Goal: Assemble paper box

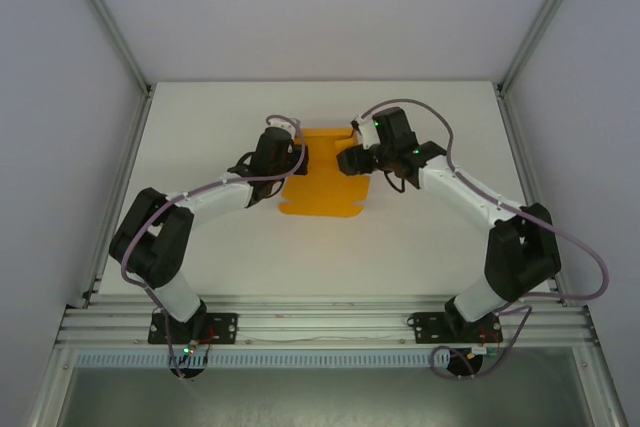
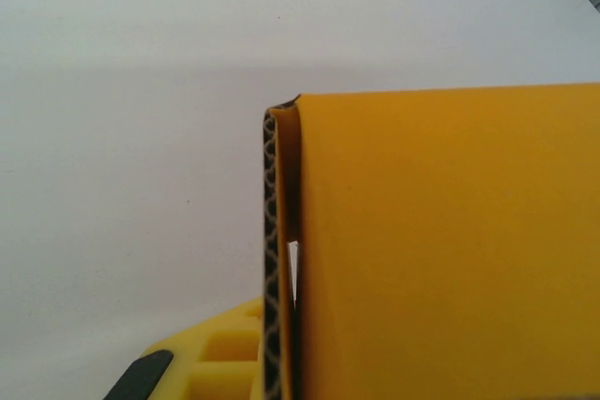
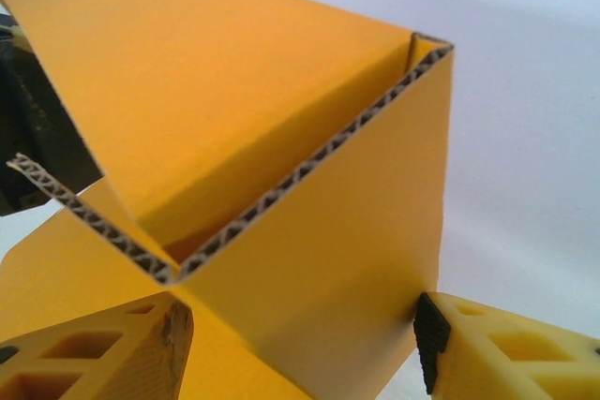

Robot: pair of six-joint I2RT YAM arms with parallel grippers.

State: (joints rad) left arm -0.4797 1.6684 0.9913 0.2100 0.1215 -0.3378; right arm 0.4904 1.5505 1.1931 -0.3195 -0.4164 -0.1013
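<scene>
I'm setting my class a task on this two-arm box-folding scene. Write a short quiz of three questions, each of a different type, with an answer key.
1. True or false: the bright orange corrugated-card paper box lies completely flat on the white table.
2. Multiple choice: what stands between the fingers of the right end effector? A) a raised panel of the box; B) a blue cup; C) a metal spoon.
3. Fill in: the left end effector, at the box's left side, is ___ on its edge.
Key: 1 false, panels are folded up; 2 A; 3 shut.
</scene>
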